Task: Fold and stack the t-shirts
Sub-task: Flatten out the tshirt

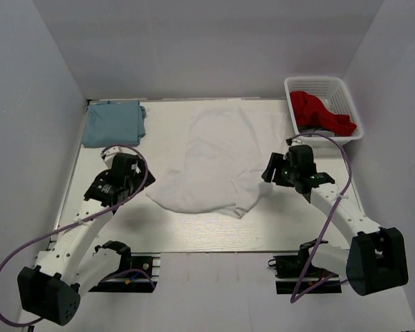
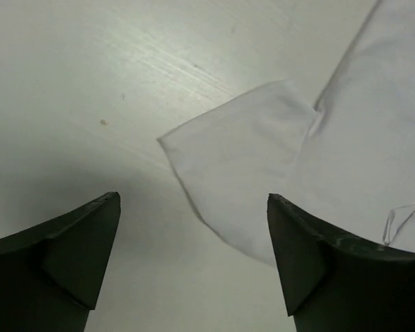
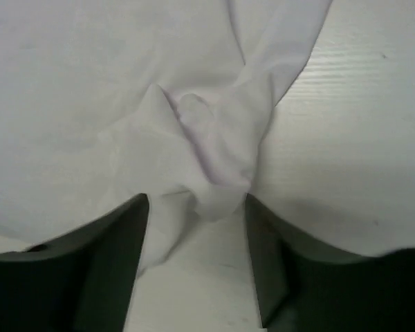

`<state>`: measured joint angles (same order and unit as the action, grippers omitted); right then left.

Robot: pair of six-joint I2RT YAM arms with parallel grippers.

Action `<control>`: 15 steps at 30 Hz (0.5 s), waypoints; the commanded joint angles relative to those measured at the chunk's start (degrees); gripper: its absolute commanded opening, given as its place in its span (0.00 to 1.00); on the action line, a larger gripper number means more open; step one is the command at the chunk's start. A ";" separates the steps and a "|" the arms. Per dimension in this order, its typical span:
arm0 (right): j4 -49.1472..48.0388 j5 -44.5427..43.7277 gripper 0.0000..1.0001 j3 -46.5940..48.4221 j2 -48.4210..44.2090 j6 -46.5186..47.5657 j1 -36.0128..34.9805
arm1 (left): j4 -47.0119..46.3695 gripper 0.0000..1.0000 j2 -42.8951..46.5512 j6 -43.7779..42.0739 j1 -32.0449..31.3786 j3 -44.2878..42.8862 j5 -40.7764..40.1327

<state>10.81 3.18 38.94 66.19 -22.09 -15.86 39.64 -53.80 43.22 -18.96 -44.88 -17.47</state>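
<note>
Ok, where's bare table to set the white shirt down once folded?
The widest bare table lies between the white t-shirt and the near edge. A narrower strip separates the folded blue t-shirt from the white one. The right side is crowded: right gripper, basket, red garment.

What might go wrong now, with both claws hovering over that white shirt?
1. The right gripper has its open fingers on either side of a crumpled bunch of the white t-shirt. Closing there would probably pinch several layers and leave a creased fold.
2. The left gripper is open over the flat sleeve, which sits off-centre toward one finger. It may catch only a thin edge that slips out.
3. Uneven grips could drag the shirt askew.
</note>
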 commanded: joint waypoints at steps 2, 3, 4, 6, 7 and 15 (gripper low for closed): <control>6.67 -10.09 0.90 2.80 -3.53 -5.07 0.12 | 9.76 1.00 6.95 8.01 -0.73 -0.56 -1.95; 7.38 -10.82 0.90 3.24 -3.70 -6.03 -0.05 | 8.80 1.00 7.65 7.32 -0.73 -0.56 -1.95; 10.52 -11.61 0.90 5.25 -3.70 -5.95 0.12 | 7.75 1.00 8.18 7.32 -0.73 0.14 -1.95; 13.43 -14.42 0.90 6.76 -3.97 -5.43 -0.05 | 3.72 1.00 8.19 5.39 -0.73 0.15 -0.30; 14.75 -15.56 0.90 8.07 -4.14 -5.42 -0.14 | 1.87 1.00 7.40 4.42 -0.73 0.15 0.68; 11.08 -3.83 0.90 5.80 -3.36 2.74 -0.40 | -17.21 1.00 -16.31 -4.11 -1.25 -4.07 18.93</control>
<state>23.51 -6.81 45.39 62.11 -23.53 -15.90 31.14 -63.64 42.92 -19.55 -46.35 -8.91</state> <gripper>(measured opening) 0.904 0.992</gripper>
